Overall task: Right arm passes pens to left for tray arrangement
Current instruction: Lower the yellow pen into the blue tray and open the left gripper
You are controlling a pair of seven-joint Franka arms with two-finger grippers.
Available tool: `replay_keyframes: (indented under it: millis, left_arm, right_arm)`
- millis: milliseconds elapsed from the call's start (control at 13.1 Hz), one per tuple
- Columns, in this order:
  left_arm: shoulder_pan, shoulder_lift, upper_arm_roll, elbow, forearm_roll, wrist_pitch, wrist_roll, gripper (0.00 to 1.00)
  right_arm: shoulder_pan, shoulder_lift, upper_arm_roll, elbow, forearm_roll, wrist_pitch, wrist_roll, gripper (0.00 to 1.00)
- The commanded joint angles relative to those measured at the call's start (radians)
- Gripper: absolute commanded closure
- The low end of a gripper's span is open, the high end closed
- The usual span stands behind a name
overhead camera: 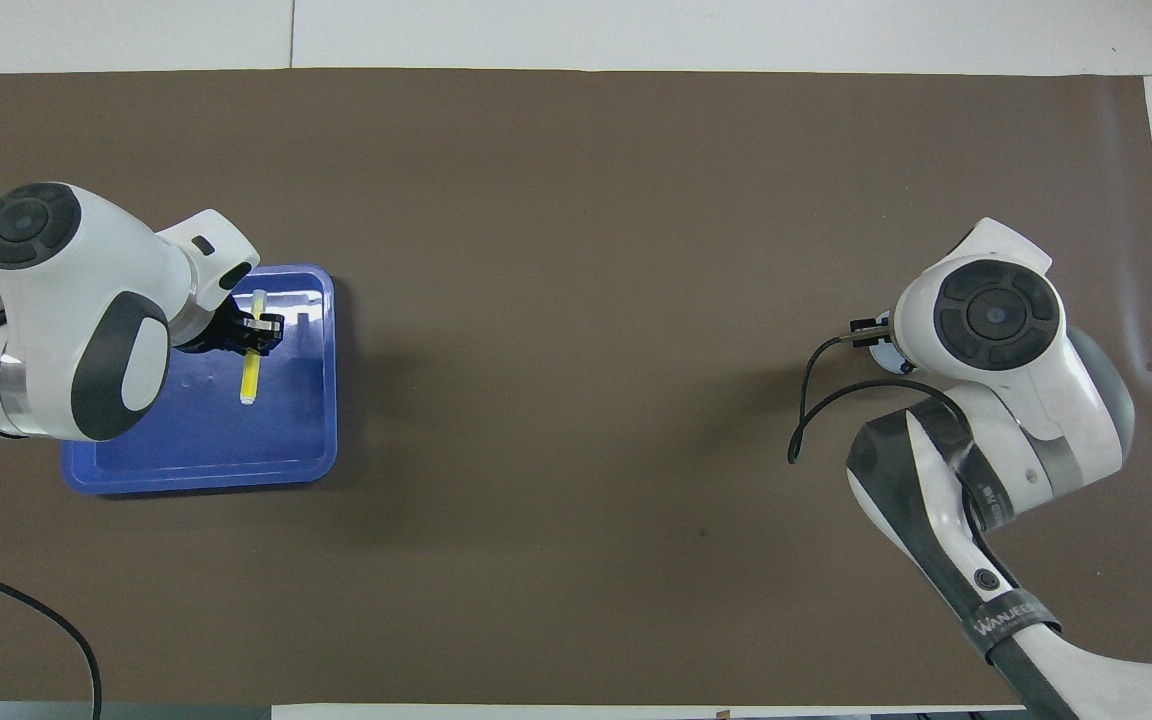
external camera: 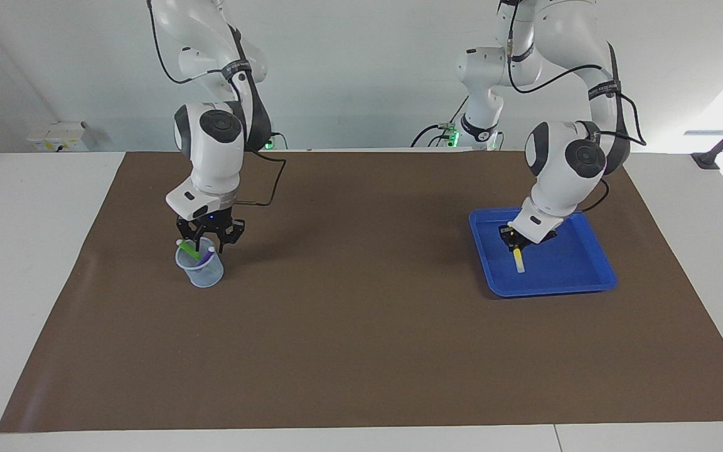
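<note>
Right, facing view first. Tray (external camera: 594,279) sits on the brown mat (external camera: 361,351) toward the left arm's end. Left gripper (external camera: 514,242) is above the tray, clamped shut on the yellow pen (external camera: 518,259); the pen hangs tilted, lower whitish end toward 6 o'clock; contact with the tray floor can't be told. Nothing else shows in the tray. Mesh cup (external camera: 200,271) stands toward the right arm's end, with the green pen (external camera: 188,249) and purple pen (external camera: 206,256) in it, both leaning, tips above the rim. Green tip points to about 10 o'clock, purple to about 1 o'clock. Right gripper (external camera: 209,242) is just over the cup mouth, fingers part closed and straddling the pen tops; can't tell if it grips either pen.

Overhead view. Tray (overhead camera: 196,470) is partly covered by the left arm. Left gripper (overhead camera: 258,331) pinches the yellow pen (overhead camera: 249,378) near its upper end; the pen runs 12 to 6 o'clock, in the tray half nearer the table middle. Right gripper and cup are hidden under the right arm's wrist, only a sliver of cup rim (overhead camera: 876,342) shows.
</note>
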Motion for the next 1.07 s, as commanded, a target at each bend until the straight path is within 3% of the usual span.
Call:
replay_keyframes:
  millis: [0, 229, 306, 382, 535, 764, 840, 917, 993]
  left_arm:
    - [0.018, 0.027, -0.003, -0.034, 0.022, 0.065, 0.016, 1.00]
    - [0.047, 0.026, -0.003, -0.057, 0.022, 0.081, 0.006, 1.00]
    - [0.050, 0.026, -0.003, -0.063, 0.022, 0.078, -0.005, 1.00]
    - [0.048, 0.023, -0.003, -0.075, 0.022, 0.081, -0.048, 1.00]
    - [0.042, 0.015, -0.005, -0.094, 0.022, 0.084, -0.108, 1.00]
    - [0.047, 0.014, -0.005, -0.098, 0.022, 0.075, -0.103, 1.00]
    - [0.047, 0.014, -0.005, -0.100, 0.022, 0.078, -0.102, 0.84]
    - [0.048, 0.014, -0.005, -0.100, 0.022, 0.079, -0.099, 0.01]
    - [0.048, 0.014, -0.005, -0.100, 0.022, 0.081, -0.097, 0.00]
  right_arm:
    - [-0.011, -0.017, -0.006, -0.034, -0.011, 0.039, -0.010, 0.53]
    - [-0.011, -0.020, -0.006, -0.047, -0.011, 0.045, -0.010, 0.56]
    - [-0.011, -0.020, -0.006, -0.047, -0.011, 0.045, -0.010, 0.62]
    - [-0.011, -0.020, -0.008, -0.045, -0.011, 0.048, -0.010, 0.75]
    - [-0.011, -0.018, -0.008, -0.044, -0.011, 0.053, -0.008, 0.87]
    - [-0.011, -0.017, -0.008, -0.041, -0.011, 0.065, -0.008, 0.88]
    - [-0.011, -0.017, -0.008, -0.041, -0.011, 0.065, -0.008, 0.92]
    - [-0.011, -0.017, -0.008, -0.039, -0.011, 0.060, -0.010, 1.00]
    - [-0.011, -0.017, -0.008, -0.038, -0.010, 0.056, -0.010, 1.00]
